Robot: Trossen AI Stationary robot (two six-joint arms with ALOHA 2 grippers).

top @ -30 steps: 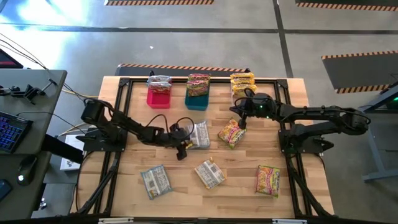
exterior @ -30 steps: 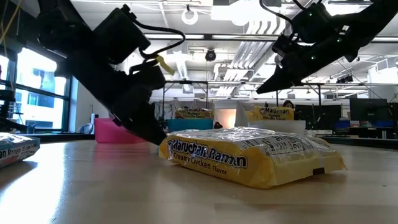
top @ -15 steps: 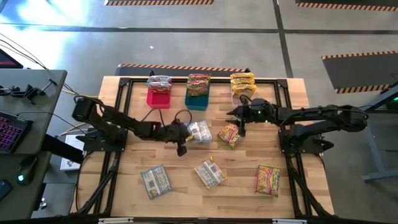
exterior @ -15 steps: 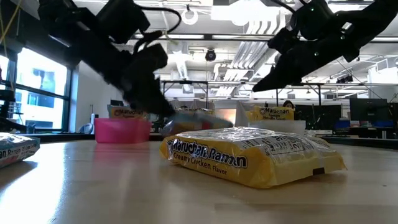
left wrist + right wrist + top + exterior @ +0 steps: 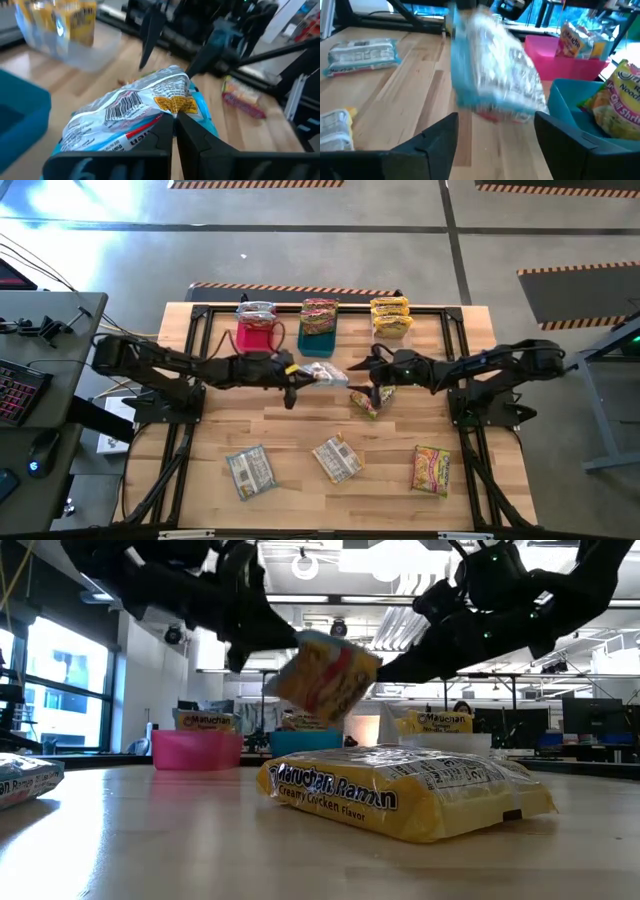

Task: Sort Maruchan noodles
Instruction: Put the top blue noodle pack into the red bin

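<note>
Left gripper (image 5: 293, 375) clamping silvery packet (image 5: 322, 374), now lifting it clear of table; second ago packet was lying flat on wood. Carrying it mid-air, near blue bin (image 5: 317, 338) and pink bin (image 5: 255, 335). Right gripper (image 5: 372, 390) spreading fingers wide, colourful packet (image 5: 366, 402) lying on table beneath it, view blurred. Three packets waiting along near edge. Sorting moving ahead: silvery one heading binward, likely.
</note>
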